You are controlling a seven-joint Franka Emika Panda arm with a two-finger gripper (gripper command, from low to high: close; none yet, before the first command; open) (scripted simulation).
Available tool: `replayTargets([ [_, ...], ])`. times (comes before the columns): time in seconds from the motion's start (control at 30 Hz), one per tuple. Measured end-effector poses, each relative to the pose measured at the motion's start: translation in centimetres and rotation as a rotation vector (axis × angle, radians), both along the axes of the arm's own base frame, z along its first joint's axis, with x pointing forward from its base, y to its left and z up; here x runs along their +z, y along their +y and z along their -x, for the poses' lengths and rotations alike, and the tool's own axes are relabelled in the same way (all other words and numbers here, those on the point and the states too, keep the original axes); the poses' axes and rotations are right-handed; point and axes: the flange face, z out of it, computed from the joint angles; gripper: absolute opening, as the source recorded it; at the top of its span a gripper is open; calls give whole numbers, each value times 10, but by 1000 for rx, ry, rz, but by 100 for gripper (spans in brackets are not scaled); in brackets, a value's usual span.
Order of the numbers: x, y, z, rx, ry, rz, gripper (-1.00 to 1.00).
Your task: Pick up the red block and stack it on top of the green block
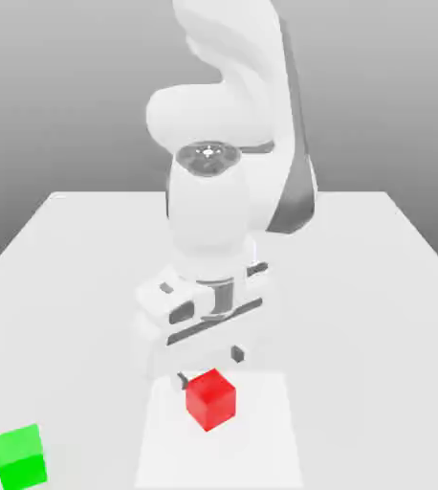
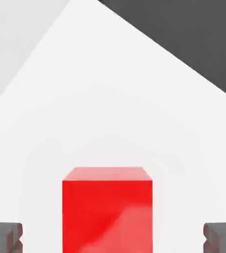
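1. Fingers (image 2: 3,236) spread wide, one dark tip on each side of the red block (image 2: 107,210) in the hand view, clear gaps on both sides, not touching it.
2. Gripper (image 1: 208,368) sits low over the bench (image 1: 376,287) in the exterior view, just behind and above the red block (image 1: 210,399); arm (image 1: 218,220) stands straight above it.
3. Red block rests on the bench, near the front edge, roughly centred under the hand. Looks flat, not lifted.
4. Wide spread makes sense: block has to pass between the tips before any squeeze. Block is centred between them, so the line-up looks good.
5. Block looks turned a bit in the exterior view, a corner facing the camera; in the hand view its face reads square to the tips, so the wrist seems matched to it.
6. Green block (image 1: 21,456) sits on the bench at the exterior view's left front corner, well apart from the red one, nothing on top.
7. Step in hand, my read: final descent or about to close. Grasp not made, stacking not started.
8. Next needs: close evenly on opposite faces, lift clear, carry over to the green block.
9. Risk: an off-centre squeeze could twist the block.
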Motion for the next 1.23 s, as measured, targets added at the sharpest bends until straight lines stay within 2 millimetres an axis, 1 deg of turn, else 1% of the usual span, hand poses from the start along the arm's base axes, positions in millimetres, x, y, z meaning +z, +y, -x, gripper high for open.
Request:
replayTargets([
  [0.03, -10, 0, 1, 0, 1, 0, 0],
  [0.07, -19, 0, 2, -1, 2, -1, -100],
  [0.23, -20, 0, 2, -1, 4, -1, -100],
  [0.27, -24, 0, 3, -1, 4, -1, -100],
  [0.3, -22, 0, 2, -1, 4, -2, -100],
  [0.37, -7, 0, 1, 1, 3, 0, -100],
  [0.5, 30, 0, 2, -2, 3, -2, -100],
  [0.53, 36, -9, -2, -40, 4, -1, -100],
  [0.57, 41, -21, -9, -101, 5, 0, -100],
  [0.73, 56, -98, -49, -467, 6, 4, -100],
  [0.83, 65, -149, -67, -689, 5, 2, -100],
  [0.93, 74, -206, -78, -916, 4, -2, -100],
  [0.97, 71, -219, -80, -964, 3, -4, -100],
  [1.0, 62, -225, -81, -988, 2, -5, -100],
  [1.07, 36, -230, -81, -1006, 2, -5, -100],
  [1.1, 22, -231, -81, -1009, 2, -4, 100],
  [1.23, 22, -231, -81, -1009, 2, -4, 100],
])
